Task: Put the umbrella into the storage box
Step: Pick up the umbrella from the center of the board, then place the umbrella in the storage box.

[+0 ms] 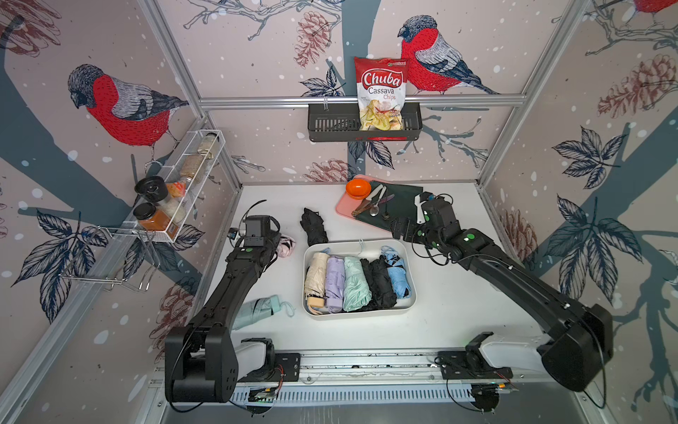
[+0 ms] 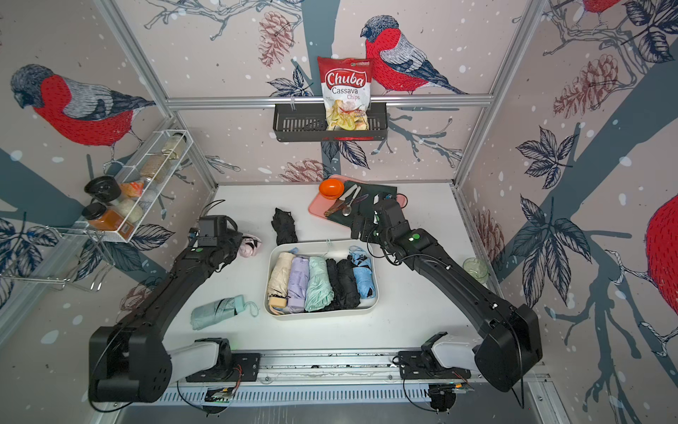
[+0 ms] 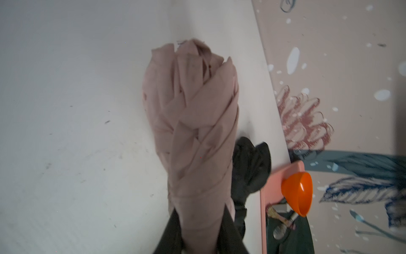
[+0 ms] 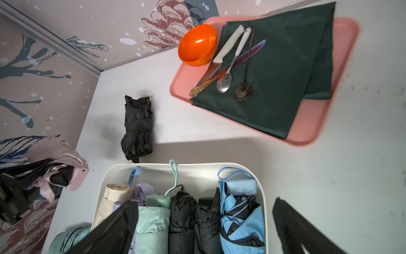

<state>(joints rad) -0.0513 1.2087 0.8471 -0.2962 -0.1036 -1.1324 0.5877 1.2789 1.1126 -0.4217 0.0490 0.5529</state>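
The red-and-white snack bag (image 1: 381, 93) standing in the black wall basket (image 1: 332, 123) reads "Chuba" in large white script, then "Cassava" in dark letters and "Chips" in red, legible in both top views. No other text is readable.

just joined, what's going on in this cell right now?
The left gripper is shut on a folded pink umbrella, off to that arm's side of the storage box and not yet over it. The box holds a row of folded umbrellas. The right gripper hangs open near the box's far corner, holding nothing. A black umbrella and a mint umbrella lie loose on the table outside the box.
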